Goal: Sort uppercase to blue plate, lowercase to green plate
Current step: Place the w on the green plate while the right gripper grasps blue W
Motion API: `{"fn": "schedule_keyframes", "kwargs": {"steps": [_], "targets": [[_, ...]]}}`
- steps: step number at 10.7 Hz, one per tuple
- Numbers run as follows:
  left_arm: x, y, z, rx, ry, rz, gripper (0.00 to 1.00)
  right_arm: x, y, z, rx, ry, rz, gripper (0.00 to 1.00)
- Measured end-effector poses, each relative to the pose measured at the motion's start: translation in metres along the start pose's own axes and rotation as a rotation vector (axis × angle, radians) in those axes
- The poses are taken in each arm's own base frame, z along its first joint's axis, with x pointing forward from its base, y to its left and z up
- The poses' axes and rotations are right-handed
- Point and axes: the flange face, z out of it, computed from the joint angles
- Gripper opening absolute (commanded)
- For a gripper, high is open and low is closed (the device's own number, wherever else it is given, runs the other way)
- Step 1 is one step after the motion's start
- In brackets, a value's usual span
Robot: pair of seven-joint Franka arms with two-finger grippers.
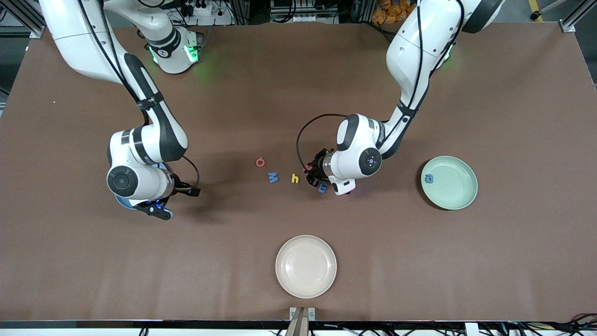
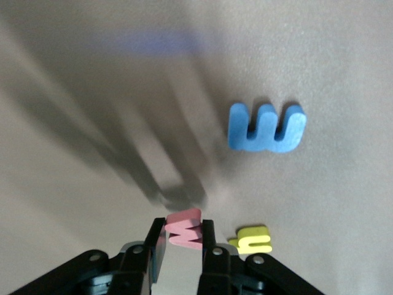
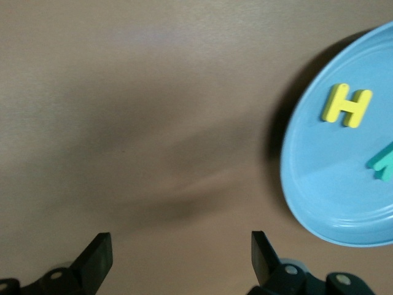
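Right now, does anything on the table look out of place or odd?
Nothing stands out. The left tool is shut on the red w. The blue a lies in the green plate, the H in the blue plate. The cream plate holds nothing. The right tool waits open.

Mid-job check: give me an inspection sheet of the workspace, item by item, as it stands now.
Surface: brown table, no spills seen.
Job's things: green plate holds a blue a; blue plate holds a yellow H and a teal letter cut off at the edge; red Q, blue M, yellow h, blue m on the table.
Clutter: cream plate, empty.
Tools: left tool shut on red w; right tool open beside blue plate.
Cables: black loop on left wrist.
Surroundings: metal frames, cables and orange items beyond the table.
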Motion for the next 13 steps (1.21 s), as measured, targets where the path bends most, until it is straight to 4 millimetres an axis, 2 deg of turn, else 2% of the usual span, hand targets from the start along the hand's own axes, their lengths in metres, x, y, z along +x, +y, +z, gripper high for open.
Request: {"fn": "schedule_keyframes", "kwargs": {"steps": [3,5,8,11,13], "targets": [[0.003,-0.006,-0.006,0.017,0.0,0.05,0.22,-0.016,-0.031,-0.004,0.014,0.029,-0.049,1.0],[0.027,-0.016,-0.025,0.047,-0.008,0.12,0.21,-0.038,-0.068,-0.01,0.019,0.053,-0.115,1.0],[0.086,-0.036,-0.071,0.131,-0.053,0.199,0.2,-0.079,-0.124,-0.011,0.047,0.091,-0.221,1.0],[0.158,-0.052,-0.125,0.196,-0.046,0.278,0.2,-0.142,-0.198,0.013,0.077,0.143,-0.434,1.0],[0.209,-0.066,-0.157,0.239,-0.019,0.309,0.2,-0.172,-0.231,0.025,0.091,0.18,-0.583,1.0]]}}
